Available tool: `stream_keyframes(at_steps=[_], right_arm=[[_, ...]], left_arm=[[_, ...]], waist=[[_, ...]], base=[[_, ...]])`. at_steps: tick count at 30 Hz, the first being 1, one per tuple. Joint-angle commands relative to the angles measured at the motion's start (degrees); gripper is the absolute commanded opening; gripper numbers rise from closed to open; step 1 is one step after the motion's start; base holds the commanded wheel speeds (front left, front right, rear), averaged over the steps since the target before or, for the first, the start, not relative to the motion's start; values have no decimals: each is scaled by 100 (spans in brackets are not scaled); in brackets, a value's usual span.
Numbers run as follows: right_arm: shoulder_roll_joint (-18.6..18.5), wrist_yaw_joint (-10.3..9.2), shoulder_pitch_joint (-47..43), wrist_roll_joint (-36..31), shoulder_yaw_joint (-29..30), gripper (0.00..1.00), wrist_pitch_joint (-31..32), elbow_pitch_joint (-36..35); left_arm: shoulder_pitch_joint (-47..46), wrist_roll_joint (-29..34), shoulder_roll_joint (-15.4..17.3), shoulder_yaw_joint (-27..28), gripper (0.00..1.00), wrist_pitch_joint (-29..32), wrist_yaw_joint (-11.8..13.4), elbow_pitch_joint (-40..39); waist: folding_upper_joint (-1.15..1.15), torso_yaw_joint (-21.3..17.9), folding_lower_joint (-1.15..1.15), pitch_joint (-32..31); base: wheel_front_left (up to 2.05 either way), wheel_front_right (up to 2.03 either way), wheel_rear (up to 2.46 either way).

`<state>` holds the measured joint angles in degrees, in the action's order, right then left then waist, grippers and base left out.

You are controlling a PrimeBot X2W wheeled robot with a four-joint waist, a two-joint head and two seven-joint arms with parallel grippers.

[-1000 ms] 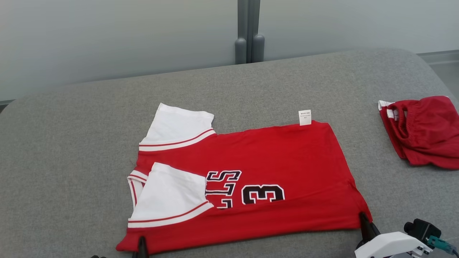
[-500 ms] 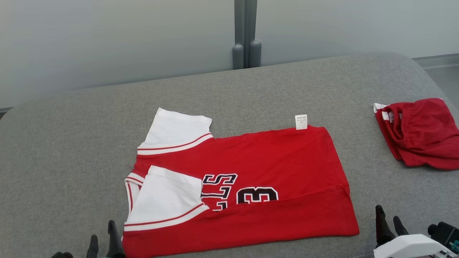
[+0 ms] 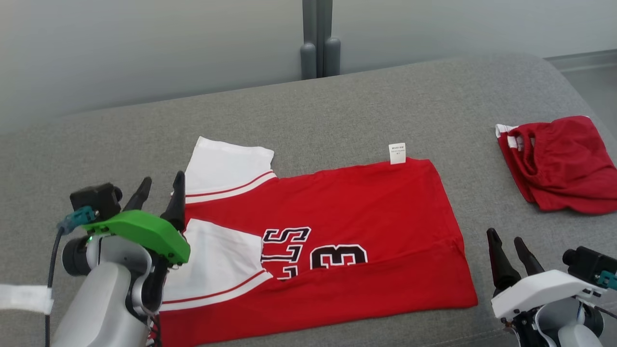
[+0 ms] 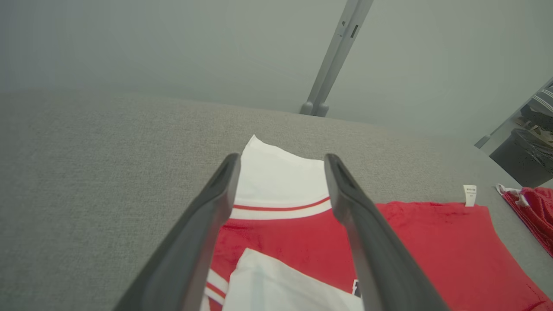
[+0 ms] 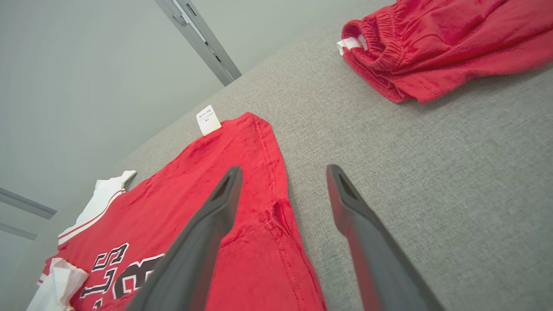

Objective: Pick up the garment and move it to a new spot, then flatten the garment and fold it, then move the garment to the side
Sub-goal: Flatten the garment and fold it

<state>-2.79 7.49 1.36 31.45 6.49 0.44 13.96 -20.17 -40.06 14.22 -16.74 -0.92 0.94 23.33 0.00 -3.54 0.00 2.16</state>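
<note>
Garment (image 3: 347, 217) seen part-folded; left gripper (image 3: 163, 177) and right gripper (image 3: 503, 235) released, empty; hem (image 3: 455, 262) beside right gripper could be snagged, unfolding it.

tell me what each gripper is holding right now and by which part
Nothing is held. The left gripper and the right gripper both stand open, nothing between their fingers; the red jersey lies free on the grey cushion.

You have two red garments on the grey cushion (image 3: 337, 106): one jersey (image 3: 337, 217) spread toward the front edge, one shorts (image 3: 559, 164) bundle at the right edge. The jersey carries two white sleeves, far sleeve (image 3: 226, 161) and near sleeve (image 3: 217, 260), and one white label (image 3: 397, 153). Two hands, left hand (image 3: 161, 180) and right hand (image 3: 503, 237), two dark fingers each, stand near the front edge.
</note>
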Motion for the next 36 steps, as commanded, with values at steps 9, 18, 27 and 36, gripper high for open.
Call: stream_keyframes(at_steps=[9,18,27,36], right_arm=[[-21,0,687,-323,-338,100,215,-462],[-20,0,1147,-394,-659,100,297,-747],[-20,0,1231,-294,-942,100,213,-930],[-20,0,1260,-264,-998,100,179,-1095]], left_arm=[[-1779,697,156,-571,100,567,-123,1459],[-3049,1122,248,-776,100,511,94,2704],[-3694,1126,331,-833,100,648,-78,3630],[-3992,1038,398,-792,100,594,-83,4179]], waist=[[0,-543,0,1051],[0,-892,0,1808],[0,-1095,0,2157],[0,-1133,0,2294]], base=[[0,0,0],[0,0,0],[0,0,0],[0,0,0]])
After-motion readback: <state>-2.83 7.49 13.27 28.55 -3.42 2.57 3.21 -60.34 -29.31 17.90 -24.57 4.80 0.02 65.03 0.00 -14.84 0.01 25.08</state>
